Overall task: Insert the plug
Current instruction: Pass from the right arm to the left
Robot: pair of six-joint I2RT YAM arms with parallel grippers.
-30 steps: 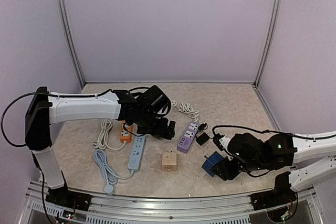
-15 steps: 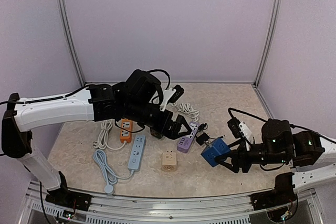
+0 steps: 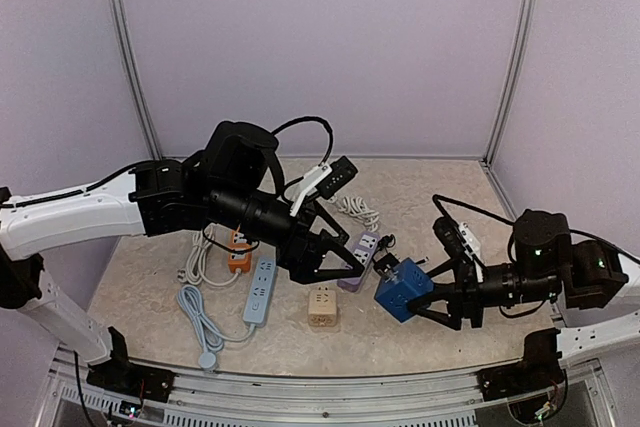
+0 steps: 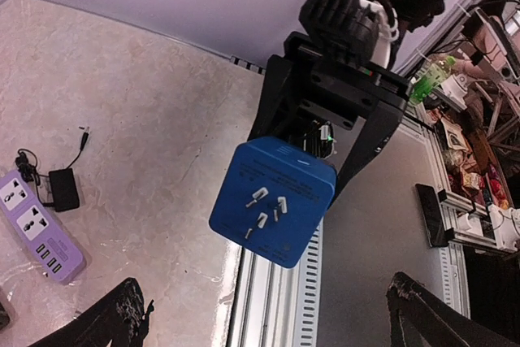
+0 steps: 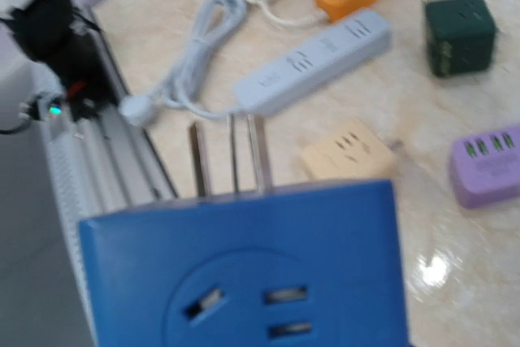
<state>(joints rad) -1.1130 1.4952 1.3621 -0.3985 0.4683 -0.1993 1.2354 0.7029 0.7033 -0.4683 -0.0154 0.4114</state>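
Top view: right gripper (image 3: 428, 293) clamps the blue plug (image 3: 401, 290), held clear of the table (image 3: 440, 197), at 4 o'clock from the purple power strip (image 3: 362, 245). Left gripper (image 3: 343, 255) is spread wide and empty, close by that strip, with the beige adapter (image 3: 322, 307) at its 6 o'clock.

Left wrist view: plug centre frame, three prongs facing the lens; left fingers (image 4: 118, 318) parted at both lower corners.

Right wrist view: plug fills the foreground, prongs pointing to 12 o'clock; pale blue strip (image 5: 317, 58) beyond.

Pale lilac walls (image 3: 320, 47) enclose the back and sides, with slim metal posts (image 3: 126, 47) at their corners. The beige marbled table (image 3: 450, 187) shines softly; an aluminium rail (image 3: 330, 387) runs along the bottom.
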